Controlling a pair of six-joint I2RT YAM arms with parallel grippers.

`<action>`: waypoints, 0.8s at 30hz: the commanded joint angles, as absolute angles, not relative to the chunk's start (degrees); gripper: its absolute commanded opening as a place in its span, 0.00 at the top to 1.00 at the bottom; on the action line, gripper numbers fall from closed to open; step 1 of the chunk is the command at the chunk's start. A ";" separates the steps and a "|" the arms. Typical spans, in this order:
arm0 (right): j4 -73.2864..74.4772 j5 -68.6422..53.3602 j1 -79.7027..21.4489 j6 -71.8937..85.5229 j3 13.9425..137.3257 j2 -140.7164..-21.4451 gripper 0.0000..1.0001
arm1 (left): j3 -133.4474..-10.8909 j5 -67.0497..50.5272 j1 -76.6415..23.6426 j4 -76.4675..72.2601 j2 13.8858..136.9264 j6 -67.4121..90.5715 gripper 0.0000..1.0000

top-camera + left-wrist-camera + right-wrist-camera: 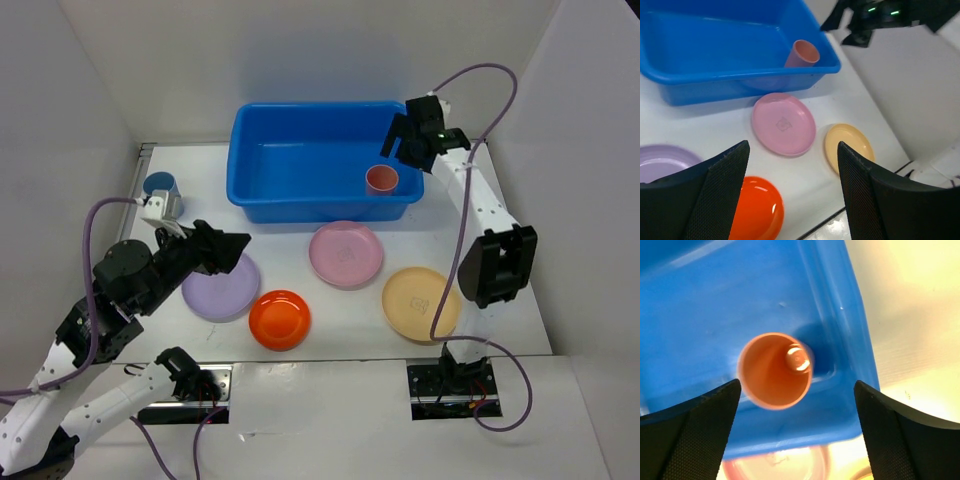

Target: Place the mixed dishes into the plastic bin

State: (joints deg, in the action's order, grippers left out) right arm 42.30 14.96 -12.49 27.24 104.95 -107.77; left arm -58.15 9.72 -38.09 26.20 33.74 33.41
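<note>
The blue plastic bin (262, 196) stands at the back middle of the table. A salmon-pink cup (382, 179) is inside it by the right front corner, mouth up and leaning (802, 54), slightly blurred (771, 375). My right gripper (398, 150) hangs open just above that cup (797, 385), with no finger touching it. On the table lie a pink plate (346, 253), a tan-yellow plate (420, 303), an orange plate (280, 320) and a lavender plate (215, 290). My left gripper (238, 250) is open and empty above the lavender plate's right edge (792, 145). A light-blue cup (160, 186) stands at the far left.
White walls close in the table on the left, back and right. The right arm's cable (480, 70) loops to the right of the bin. The arm bases (450, 385) sit on the near edge.
</note>
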 commanded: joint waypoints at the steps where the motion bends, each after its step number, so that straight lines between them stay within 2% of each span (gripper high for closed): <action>1: 40.61 13.45 -12.74 24.88 108.98 -97.93 0.00 | -65.35 16.24 -38.41 27.23 37.60 32.70 0.22; 2: 40.61 12.66 -12.74 24.35 108.46 -94.34 0.00 | -67.39 23.05 -38.41 30.38 41.10 32.70 0.23; 5: 35.44 6.81 -13.97 25.05 98.67 -83.73 0.00 | -73.71 32.83 -38.41 33.22 48.31 32.44 0.24; 7: 29.83 3.53 -14.50 26.27 93.28 -78.07 0.00 | -76.36 34.80 -36.75 33.22 51.66 31.13 0.27; 9: 28.74 1.94 -14.50 26.98 87.47 -71.47 0.00 | -80.57 34.02 -34.64 32.70 56.85 30.06 0.35; 11: 28.74 1.41 -14.50 27.77 83.43 -68.31 0.00 | -83.05 31.04 -29.99 32.70 61.77 29.53 0.52; 12: 28.74 -0.42 -14.50 27.77 82.28 -65.85 0.00 | -84.01 27.28 -28.40 31.91 63.18 28.92 0.69; 13: 28.22 -1.31 -14.50 28.38 81.13 -64.79 0.01 | -84.72 25.07 -24.82 30.60 65.72 28.92 0.74; 15: 27.69 -4.02 -14.50 28.39 78.14 -62.50 0.01 | -86.21 16.50 -20.06 29.28 68.63 28.92 0.76; 16: 27.69 -4.56 -14.50 28.39 77.35 -61.97 0.01 | -86.83 12.78 -17.43 29.27 71.86 28.92 0.69; 17: 27.69 -5.09 -14.50 28.39 75.95 -61.96 0.01 | -87.97 8.92 -12.01 28.75 73.46 28.92 0.67; 20: 27.69 -6.76 -14.50 28.39 74.62 -60.83 0.01 | -88.68 -3.93 -2.42 27.17 78.83 28.92 0.68; 23: 27.69 -7.65 -15.03 27.69 73.39 -60.82 0.01 | -89.91 -10.10 3.93 26.46 82.87 29.44 0.85; 24: 27.69 -8.26 -15.03 27.69 73.39 -60.30 0.01 | -89.91 -10.80 7.70 26.46 84.01 29.44 0.96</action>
State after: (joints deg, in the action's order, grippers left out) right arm 29.91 -5.37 -14.39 28.05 73.28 -62.00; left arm -86.72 -0.23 2.26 28.84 82.83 30.09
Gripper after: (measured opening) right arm 0.991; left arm 0.082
